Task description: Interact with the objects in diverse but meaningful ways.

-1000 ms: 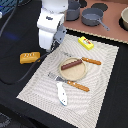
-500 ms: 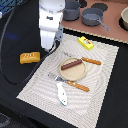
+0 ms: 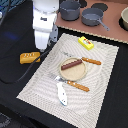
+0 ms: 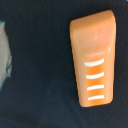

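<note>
The orange scored bread loaf lies on the dark table just off the striped placemat's edge, on the exterior view's left. It fills the wrist view as the bread loaf, with nothing gripping it. My gripper hangs above and slightly behind it, fingers apart and empty. A dark brown sausage rests on a tan plate. The yellow carton lies at the mat's far side. Near the mat's front lies the white-grey fish.
An orange-handled fork and knife flank the plate. Two grey pots stand on a brown board behind the mat. A black cable curves over the table on the exterior view's left.
My gripper has edged slightly toward the exterior view's left, closer over the bread loaf. None of the objects has moved.
</note>
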Tool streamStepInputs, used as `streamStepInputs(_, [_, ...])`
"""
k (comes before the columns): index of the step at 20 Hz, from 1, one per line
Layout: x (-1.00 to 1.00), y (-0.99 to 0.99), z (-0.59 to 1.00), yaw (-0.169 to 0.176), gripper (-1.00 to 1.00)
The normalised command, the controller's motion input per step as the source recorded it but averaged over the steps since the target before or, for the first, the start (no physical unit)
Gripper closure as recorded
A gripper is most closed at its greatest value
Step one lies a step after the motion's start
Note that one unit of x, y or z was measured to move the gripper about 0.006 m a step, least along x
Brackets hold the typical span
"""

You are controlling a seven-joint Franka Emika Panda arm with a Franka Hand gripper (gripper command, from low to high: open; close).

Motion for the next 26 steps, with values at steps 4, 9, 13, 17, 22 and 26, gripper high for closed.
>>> streamStepInputs(4, [-0.82,-0.39,-0.12,0.020,-1.00])
streamStepInputs(9, [-0.60,-0.54,-0.12,0.044,-1.00])
streamStepInputs(13, [-0.46,-0.60,-0.14,0.063,-1.00])
streamStepInputs(17, [-0.42,-0.59,-0.17,0.074,-1.00])
streamStepInputs(22, [-0.39,-0.33,-0.35,0.064,-1.00])
streamStepInputs(26, [-0.28,-0.07,-0.36,0.039,-1.00])
